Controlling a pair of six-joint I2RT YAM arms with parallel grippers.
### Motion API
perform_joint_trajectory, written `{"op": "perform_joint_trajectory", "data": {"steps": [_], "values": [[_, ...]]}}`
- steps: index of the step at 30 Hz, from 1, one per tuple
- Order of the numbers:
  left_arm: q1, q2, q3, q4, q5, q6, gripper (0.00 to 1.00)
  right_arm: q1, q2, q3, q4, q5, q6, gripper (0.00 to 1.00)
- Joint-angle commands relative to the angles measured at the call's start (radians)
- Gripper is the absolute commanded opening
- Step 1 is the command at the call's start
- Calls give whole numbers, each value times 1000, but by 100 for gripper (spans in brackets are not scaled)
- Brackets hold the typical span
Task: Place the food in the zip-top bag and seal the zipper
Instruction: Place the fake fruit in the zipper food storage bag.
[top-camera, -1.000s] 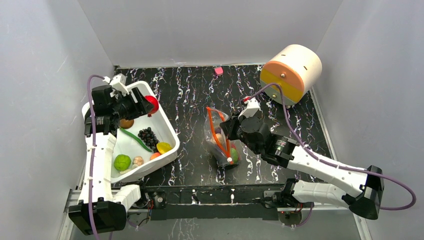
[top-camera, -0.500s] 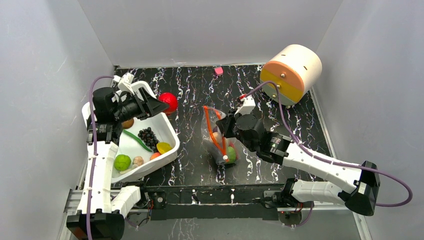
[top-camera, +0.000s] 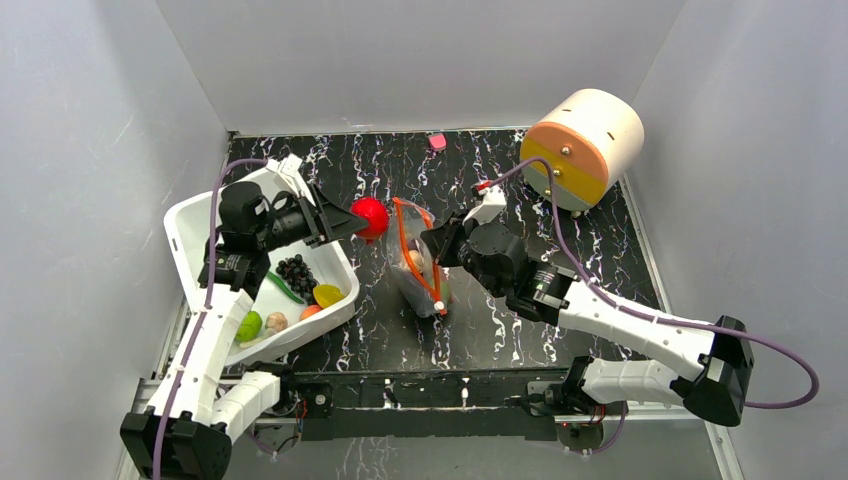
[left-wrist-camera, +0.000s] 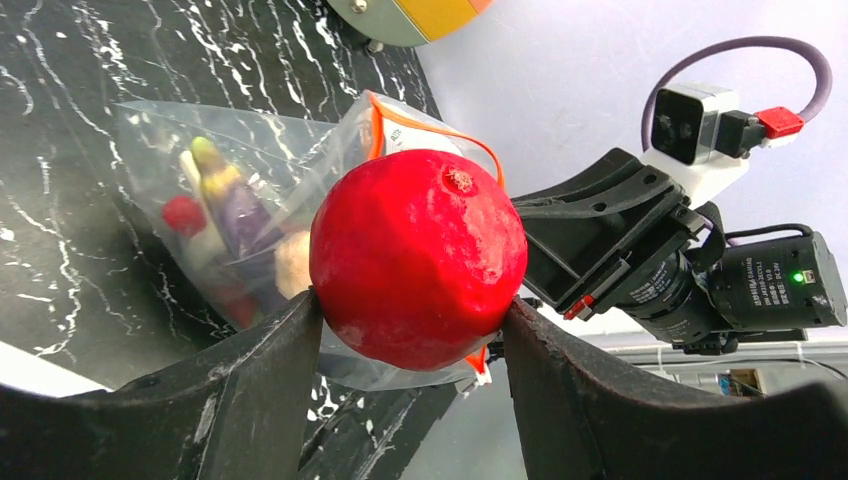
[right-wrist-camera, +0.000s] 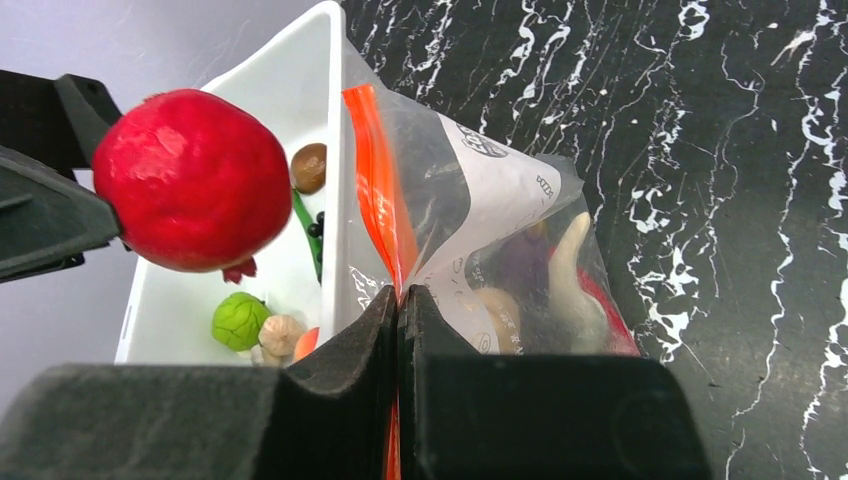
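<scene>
Your left gripper (left-wrist-camera: 408, 315) is clamped on the red pomegranate (left-wrist-camera: 415, 260), which is round, matte and a bit faceted, just beside the zip-top bag (right-wrist-camera: 500, 220). Your right gripper (right-wrist-camera: 398, 300) pinches the floppy clear bag's orange zipper (right-wrist-camera: 378, 180). The smooth purple eggplant (left-wrist-camera: 240, 205) is already inside.

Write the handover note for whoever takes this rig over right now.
Left gripper: shut on the round red toy pomegranate, held in the air beside the bag's mouth, not in yet.
Right gripper: shut on the orange-red zipper strip of the clear floppy zip-top bag, holding that edge up.
Done: the purple toy eggplant and a few other pieces are in the bag.
Left: drop the pomegranate in; move the black grapes, green round fruit and the rest over from the white plastic tub; seal the zipper.
</scene>
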Motion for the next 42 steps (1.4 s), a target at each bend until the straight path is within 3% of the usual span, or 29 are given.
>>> {"op": "perform_joint_trajectory", "data": {"steps": [1, 16, 30, 38, 42], "values": [[-47, 3, -17, 95, 0, -64, 39, -1, 8, 80, 117, -7, 3, 0], [-240, 122, -65, 161, -125, -67, 39, -2, 7, 39, 228, -99, -39, 0], [-366, 232, 77, -112, -384, 60, 39, -1, 75, 71, 229, -194, -69, 0], [-380, 227, 95, -113, -403, 12, 44, -1, 123, 125, 131, -188, -41, 0], [-380, 216, 64, -37, -328, -52, 57, -3, 129, 104, 150, -132, -27, 0]]}}
